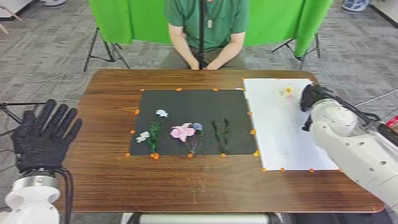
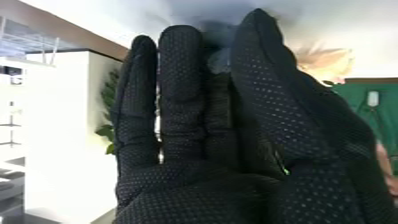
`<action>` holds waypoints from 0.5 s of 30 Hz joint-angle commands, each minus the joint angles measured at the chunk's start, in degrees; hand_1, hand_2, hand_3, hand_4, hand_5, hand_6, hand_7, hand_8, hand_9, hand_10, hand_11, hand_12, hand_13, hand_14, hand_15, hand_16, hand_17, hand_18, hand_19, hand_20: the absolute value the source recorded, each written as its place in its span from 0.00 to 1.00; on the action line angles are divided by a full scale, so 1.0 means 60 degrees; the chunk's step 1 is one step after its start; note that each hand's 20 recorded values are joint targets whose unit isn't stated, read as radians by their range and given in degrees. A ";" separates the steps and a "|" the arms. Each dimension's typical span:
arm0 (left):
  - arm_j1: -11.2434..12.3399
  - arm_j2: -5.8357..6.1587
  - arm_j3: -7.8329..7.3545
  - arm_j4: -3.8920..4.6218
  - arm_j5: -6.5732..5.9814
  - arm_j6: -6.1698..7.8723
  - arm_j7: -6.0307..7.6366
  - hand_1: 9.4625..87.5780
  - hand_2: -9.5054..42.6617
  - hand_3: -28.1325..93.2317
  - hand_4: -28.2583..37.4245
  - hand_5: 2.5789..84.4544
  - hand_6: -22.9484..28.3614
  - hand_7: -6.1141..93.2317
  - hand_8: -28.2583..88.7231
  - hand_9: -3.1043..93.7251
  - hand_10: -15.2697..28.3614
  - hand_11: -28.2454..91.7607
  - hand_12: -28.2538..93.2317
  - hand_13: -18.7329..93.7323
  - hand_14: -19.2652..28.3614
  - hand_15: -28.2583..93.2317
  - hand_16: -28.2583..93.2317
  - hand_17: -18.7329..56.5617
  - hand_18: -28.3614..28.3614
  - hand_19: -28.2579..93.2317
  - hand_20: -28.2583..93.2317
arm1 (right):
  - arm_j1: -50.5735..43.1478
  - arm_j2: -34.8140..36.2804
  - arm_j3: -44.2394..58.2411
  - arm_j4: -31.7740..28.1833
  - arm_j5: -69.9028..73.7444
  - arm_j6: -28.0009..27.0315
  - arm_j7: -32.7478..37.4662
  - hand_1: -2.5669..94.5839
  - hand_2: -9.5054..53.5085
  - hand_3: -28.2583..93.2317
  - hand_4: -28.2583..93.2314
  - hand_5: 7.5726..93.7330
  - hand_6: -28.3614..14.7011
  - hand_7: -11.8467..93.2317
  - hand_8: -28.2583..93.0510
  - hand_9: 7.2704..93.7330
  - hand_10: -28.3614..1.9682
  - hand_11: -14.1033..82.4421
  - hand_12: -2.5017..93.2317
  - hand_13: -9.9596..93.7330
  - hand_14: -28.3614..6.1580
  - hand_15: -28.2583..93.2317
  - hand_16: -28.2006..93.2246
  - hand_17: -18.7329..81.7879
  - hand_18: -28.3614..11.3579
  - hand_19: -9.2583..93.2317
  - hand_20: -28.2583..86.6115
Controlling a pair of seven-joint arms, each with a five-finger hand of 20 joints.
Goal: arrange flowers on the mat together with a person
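Pink flower: ruffled, on the black mat, between white flowers and a blue flower. Pale orange flower: on the white sheet, near the right hand. Right hand: fingers straight; grip on any item cannot be determined. Left hand: fingers straight, apart. Right wrist view: green leaves beside the right hand's fingers.

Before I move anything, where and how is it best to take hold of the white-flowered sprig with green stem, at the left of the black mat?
I would pinch the leafy green stem below both small white blooms, from above, keeping to its left. The blooms look fragile, the stem lies lengthwise, and the pink, wide-petalled flower is on its right.
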 commanded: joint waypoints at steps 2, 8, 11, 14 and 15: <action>0.0172 -0.0091 -0.0018 0.0042 -0.0069 0.0120 0.0032 0.24 0.43 0.82 0.00 0.43 0.58 0.20 0.15 0.38 0.67 0.40 0.31 0.40 0.68 0.48 0.18 0.17 0.74 0.49 0.33 | -0.0684 0.0215 0.0039 -0.0309 -0.0628 0.1076 -0.0313 0.69 0.01 0.74 0.00 0.63 0.72 0.58 0.22 0.77 0.66 0.37 0.57 0.71 0.71 0.62 0.63 0.56 0.34 0.76 0.56; 0.0194 -0.0080 -0.0040 0.0026 -0.0078 0.0124 0.0080 0.24 0.43 0.82 0.00 0.43 0.58 0.20 0.15 0.38 0.68 0.40 0.30 0.40 0.68 0.48 0.18 0.17 0.73 0.49 0.33 | -0.0930 0.0482 0.0418 -0.1876 -0.1583 0.1957 -0.0645 0.69 0.02 0.76 0.00 0.64 0.72 0.58 0.23 0.78 0.66 0.36 0.58 0.72 0.71 0.62 0.64 0.56 0.33 0.76 0.57; 0.0203 -0.0085 -0.0043 0.0019 -0.0083 0.0142 0.0055 0.24 0.43 0.82 0.00 0.43 0.58 0.20 0.15 0.38 0.68 0.40 0.31 0.40 0.69 0.48 0.18 0.17 0.74 0.49 0.33 | -0.0823 0.0648 0.0126 -0.2942 -0.1487 0.2618 -0.0910 0.68 0.01 0.77 0.00 0.64 0.72 0.58 0.23 0.78 0.66 0.36 0.58 0.72 0.71 0.62 0.64 0.56 0.33 0.77 0.57; 0.0173 -0.0039 -0.0055 -0.0038 -0.0159 0.0384 0.0062 0.24 0.43 0.82 0.00 0.43 0.58 0.20 0.15 0.38 0.67 0.40 0.31 0.40 0.69 0.48 0.18 0.17 0.74 0.49 0.33 | -0.0425 0.0531 -0.0520 -0.3710 -0.0257 0.3186 -0.1233 0.68 0.01 0.77 0.00 0.64 0.72 0.58 0.23 0.78 0.66 0.36 0.58 0.72 0.71 0.62 0.64 0.56 0.32 0.77 0.57; 0.0221 0.0018 -0.0080 -0.0043 -0.0196 0.0382 0.0155 0.24 0.43 0.82 0.00 0.43 0.58 0.20 0.15 0.38 0.68 0.40 0.31 0.40 0.69 0.48 0.18 0.17 0.74 0.49 0.33 | -0.0234 0.0343 -0.0772 -0.3742 -0.0410 0.3134 -0.1433 0.68 0.01 0.77 0.00 0.64 0.72 0.58 0.23 0.78 0.66 0.36 0.58 0.72 0.71 0.62 0.64 0.56 0.32 0.77 0.57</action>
